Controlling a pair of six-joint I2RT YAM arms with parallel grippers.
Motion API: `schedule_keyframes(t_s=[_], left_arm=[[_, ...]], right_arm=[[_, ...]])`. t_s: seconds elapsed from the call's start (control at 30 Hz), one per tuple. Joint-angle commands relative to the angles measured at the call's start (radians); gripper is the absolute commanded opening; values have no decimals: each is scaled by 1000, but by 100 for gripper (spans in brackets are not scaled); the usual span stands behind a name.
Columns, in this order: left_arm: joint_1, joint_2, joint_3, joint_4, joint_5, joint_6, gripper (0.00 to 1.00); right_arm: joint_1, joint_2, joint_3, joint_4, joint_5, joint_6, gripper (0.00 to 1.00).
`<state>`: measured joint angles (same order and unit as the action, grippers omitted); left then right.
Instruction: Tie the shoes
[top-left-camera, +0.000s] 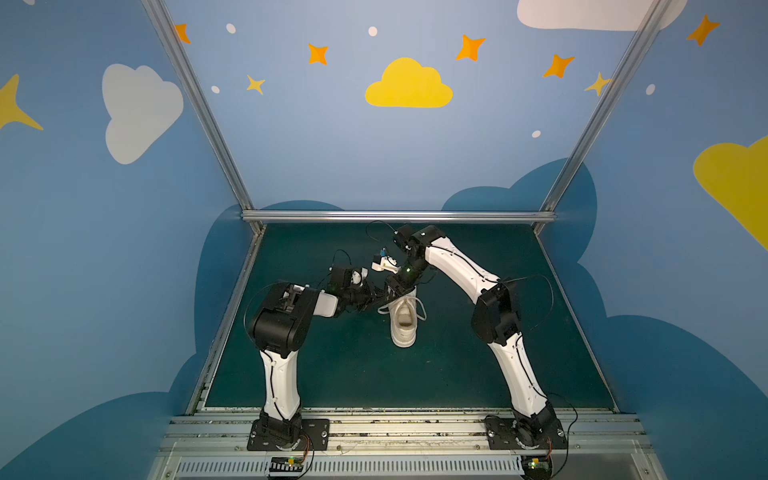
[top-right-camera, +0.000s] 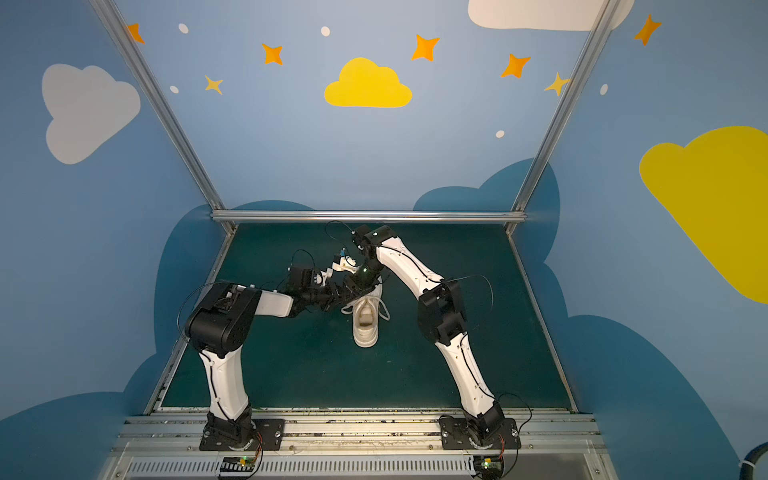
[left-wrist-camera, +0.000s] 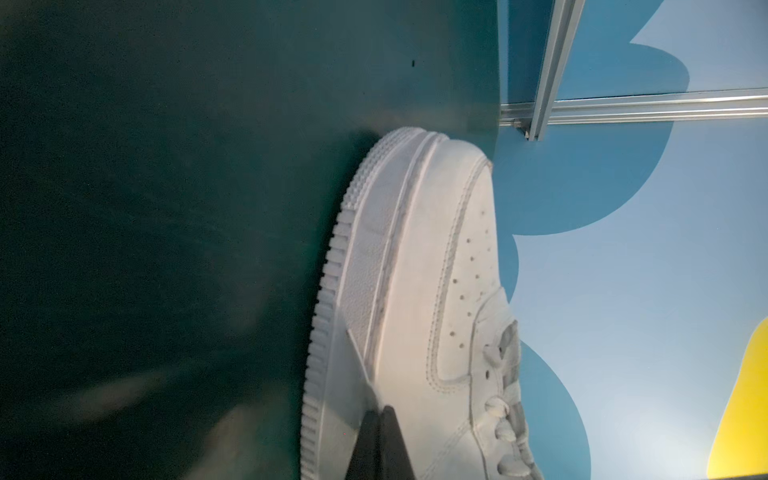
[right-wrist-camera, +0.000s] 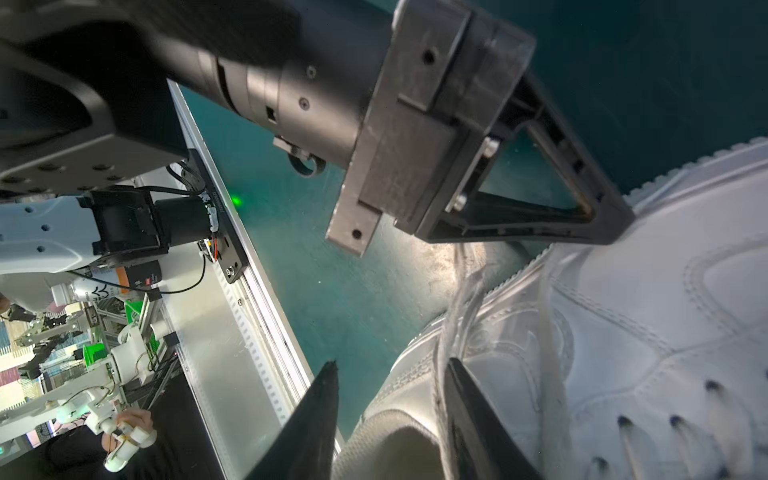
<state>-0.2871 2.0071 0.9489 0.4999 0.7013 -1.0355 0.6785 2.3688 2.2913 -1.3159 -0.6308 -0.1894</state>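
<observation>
- Left gripper (left-wrist-camera: 380, 411): jaws pinched together on a flat lace strand (left-wrist-camera: 356, 365). The strand runs taut off the side of the sneaker facing the left arm, low by the sole.
- Sneaker (top-left-camera: 404, 326): mid-mat, flat on its sole, toe toward the back rail (top-left-camera: 399, 216), heel toward the arm bases. Both top views agree.
- Progress: no knot or bow visible. Laces (top-left-camera: 422, 311) sag loose off both sides of the collar. My read is early: one end in hand, with the cross-over, loops and cinch all left to do.
- Right gripper (right-wrist-camera: 391, 362): over the toe end, jaws partly apart, nothing clamped. A blurred lace (right-wrist-camera: 459, 299) runs close along one finger; can't tell if it touches.
- Room, left: both wrists crowd together at the shoe's toe end. The left gripper body fills much of the right wrist view, so I judge any crossing pull a collision risk.
- Room, middle: the back rail is well apart from the toe, and the front rail (top-left-camera: 395, 417) well apart from the heel.
- Room, right: mat (top-left-camera: 490, 357) is bare beside the shoe. Likely the best direction to draw slack.
</observation>
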Motion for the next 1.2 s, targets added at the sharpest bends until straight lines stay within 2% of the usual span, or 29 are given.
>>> schedule_keyframes(t_s=[0.0, 0.17, 0.33, 0.57, 0.77, 1.03, 1.17], left_arm=[[8, -19, 38, -29, 11, 31, 3], [13, -27, 69, -34, 16, 44, 3], [13, -24, 103, -18, 45, 55, 3], [8, -5, 209, -78, 88, 104, 3], [-16, 27, 327, -154, 108, 148, 3], [-102, 87, 510, -284, 120, 206, 3], [-153, 124, 610, -410, 118, 275, 3]], right_arm=[[2, -6, -10, -38, -33, -27, 41], [3, -31, -32, -23, -25, -20, 41], [-10, -99, -82, 52, -7, 37, 46], [-81, -276, -302, 295, -67, 181, 48], [-174, -420, -509, 455, -75, 272, 47], [-270, -552, -712, 532, -33, 312, 47], [-306, -606, -810, 584, -14, 347, 47]])
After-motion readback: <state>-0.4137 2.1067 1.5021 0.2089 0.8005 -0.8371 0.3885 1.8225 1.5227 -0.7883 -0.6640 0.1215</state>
